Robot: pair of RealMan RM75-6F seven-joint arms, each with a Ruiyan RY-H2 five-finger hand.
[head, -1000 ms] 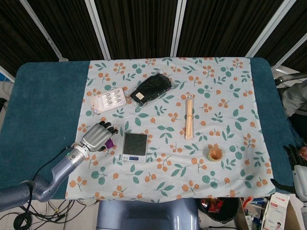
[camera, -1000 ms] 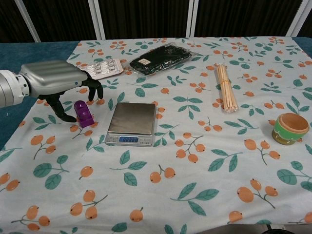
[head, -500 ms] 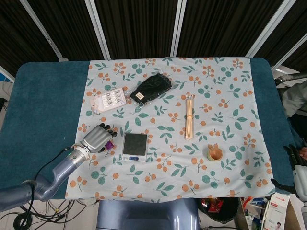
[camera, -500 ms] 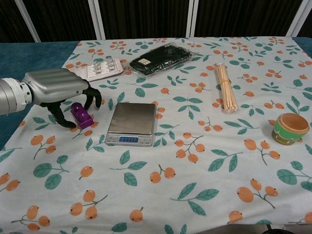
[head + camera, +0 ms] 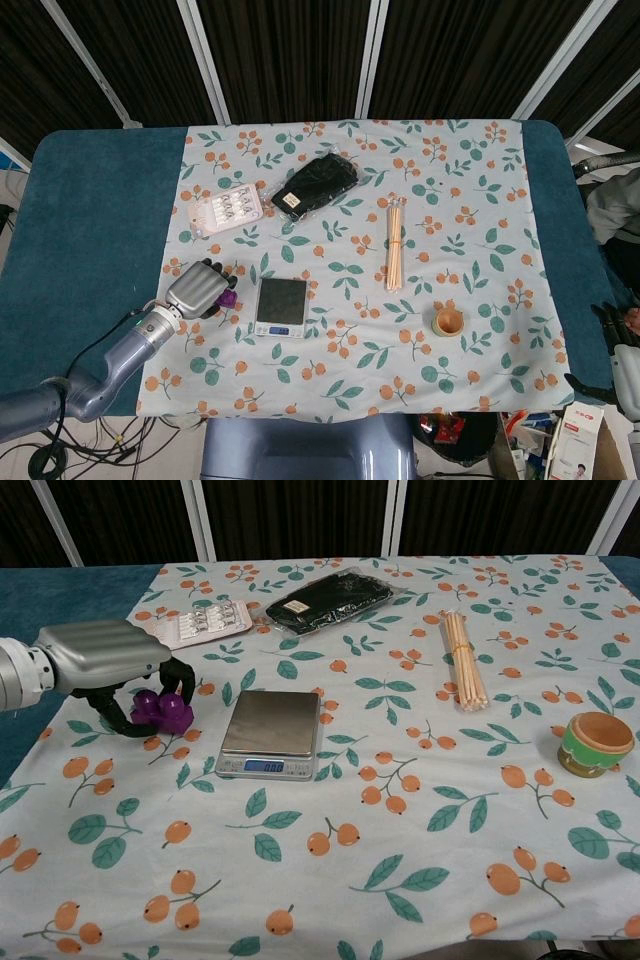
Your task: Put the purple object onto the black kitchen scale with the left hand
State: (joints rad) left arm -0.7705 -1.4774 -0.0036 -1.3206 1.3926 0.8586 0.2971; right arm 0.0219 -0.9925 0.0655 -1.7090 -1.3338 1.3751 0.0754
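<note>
Curling over the purple object [image 5: 162, 711], the left hand [image 5: 110, 660] has its dark fingers around it, just left of the black kitchen scale [image 5: 270, 733], on the flowered cloth [image 5: 400, 810]. The hand seems to grip it, but the hold looks loose and low. The object could slip out when lifted, because it is small and round-edged and only the fingertips reach it. It could also bump the scale's side and push it. The object looks tipped over, its long side lying flat and running left to right. The right hand is at the right edge of the head view.
</note>
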